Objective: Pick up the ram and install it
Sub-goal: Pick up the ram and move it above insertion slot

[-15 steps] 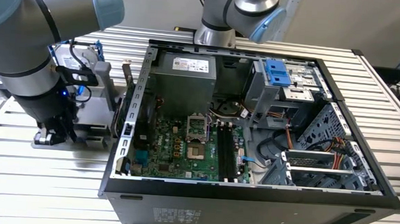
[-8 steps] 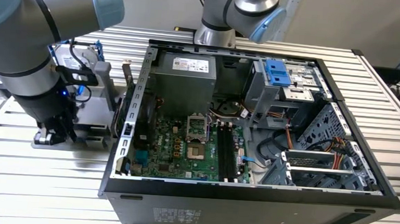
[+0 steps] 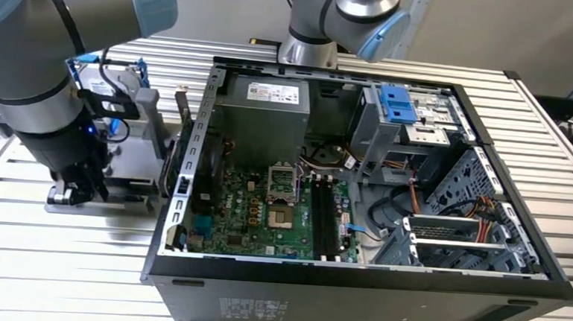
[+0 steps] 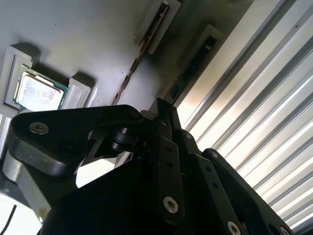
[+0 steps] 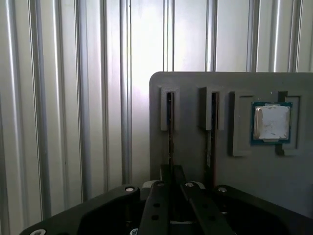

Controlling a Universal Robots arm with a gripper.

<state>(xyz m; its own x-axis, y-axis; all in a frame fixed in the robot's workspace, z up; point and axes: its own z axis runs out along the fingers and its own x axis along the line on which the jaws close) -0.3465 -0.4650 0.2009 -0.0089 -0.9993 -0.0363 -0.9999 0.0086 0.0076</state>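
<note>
Two thin sticks stand on edge in narrow slots of a grey holder plate [image 5: 195,85], side by side, with a square silver processor chip [image 5: 272,122] seated in a recess next to them. The ram [image 5: 169,125] is the stick farther from the chip; the other stick [image 5: 213,125] sits between the two. In the first wrist view the gripper [image 5: 171,172] is at the ram's near end. The stick's edge runs straight in between the fingers [image 5: 165,177], which are clenched together on it while it stands in its slot.

The second wrist view sees the same from the opposite side. There the ram [image 4: 194,63] leads down into the gripper [image 4: 164,108], the other stick [image 4: 142,46] lies just beside it, and the chip [image 4: 39,93] is farther off.

In the exterior view the gripper [image 3: 73,192] is low at the holder plate, on the ribbed metal tabletop [image 3: 51,265], to the exterior view's left of an open computer case [image 3: 359,280]. The case is close beside the ram. Inside it a green motherboard [image 3: 248,218] carries long black memory slots [image 3: 328,219]
</note>
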